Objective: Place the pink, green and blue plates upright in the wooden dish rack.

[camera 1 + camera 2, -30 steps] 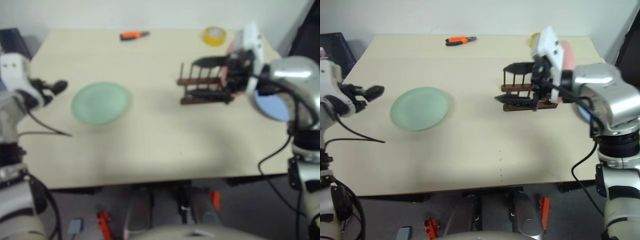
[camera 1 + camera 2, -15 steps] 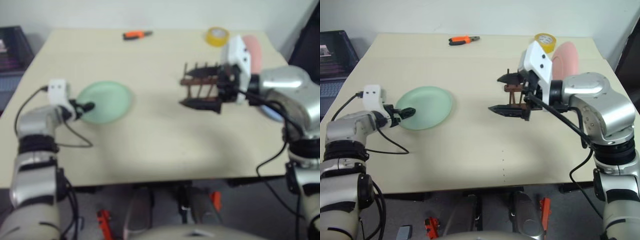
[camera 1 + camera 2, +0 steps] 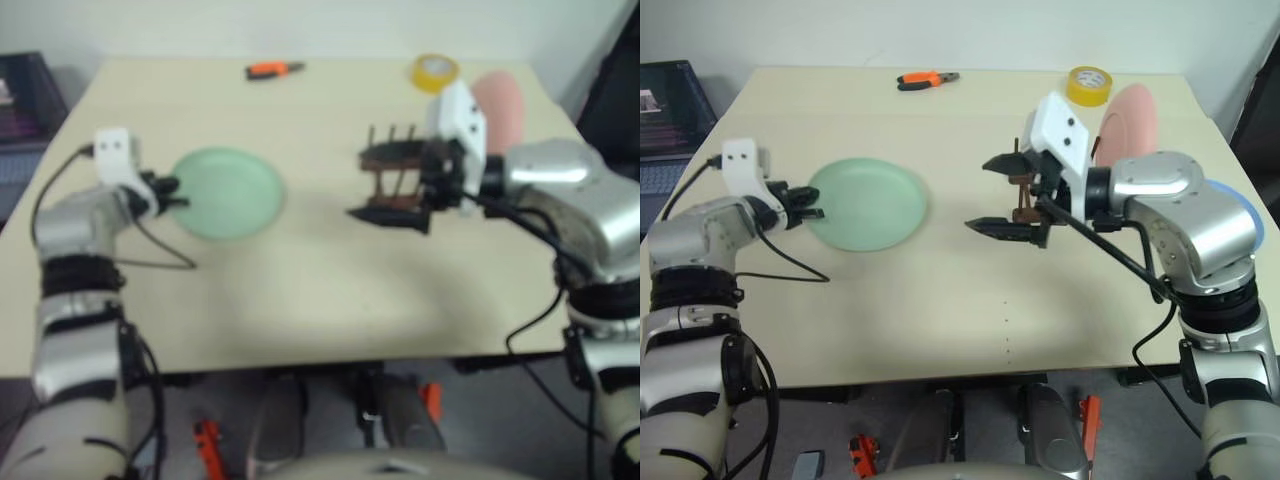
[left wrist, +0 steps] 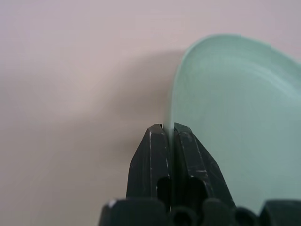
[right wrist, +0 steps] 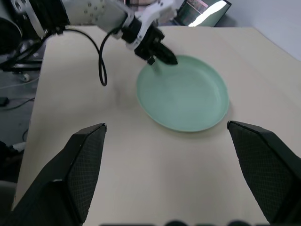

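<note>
The mint green plate (image 3: 872, 205) lies on the table at the left. My left gripper (image 3: 814, 204) is shut on its left rim, and the left wrist view shows the fingers (image 4: 157, 146) pinching the thin edge. My right gripper (image 3: 983, 195) hangs open and empty over the table's middle, pointing left, just in front of the wooden dish rack (image 3: 395, 160). The pink plate (image 3: 1128, 118) stands upright behind that arm, its lower part hidden. A sliver of the blue plate (image 3: 1248, 212) shows past my right elbow.
A yellow tape roll (image 3: 1090, 84) and orange pliers (image 3: 925, 78) lie near the table's far edge. A laptop (image 3: 665, 130) sits off the table's left side. Bare tabletop (image 3: 940, 300) stretches along the near side.
My left gripper came in from the left to the green plate's rim and shut on it, nudging the plate slightly right. The right gripper stays open.
</note>
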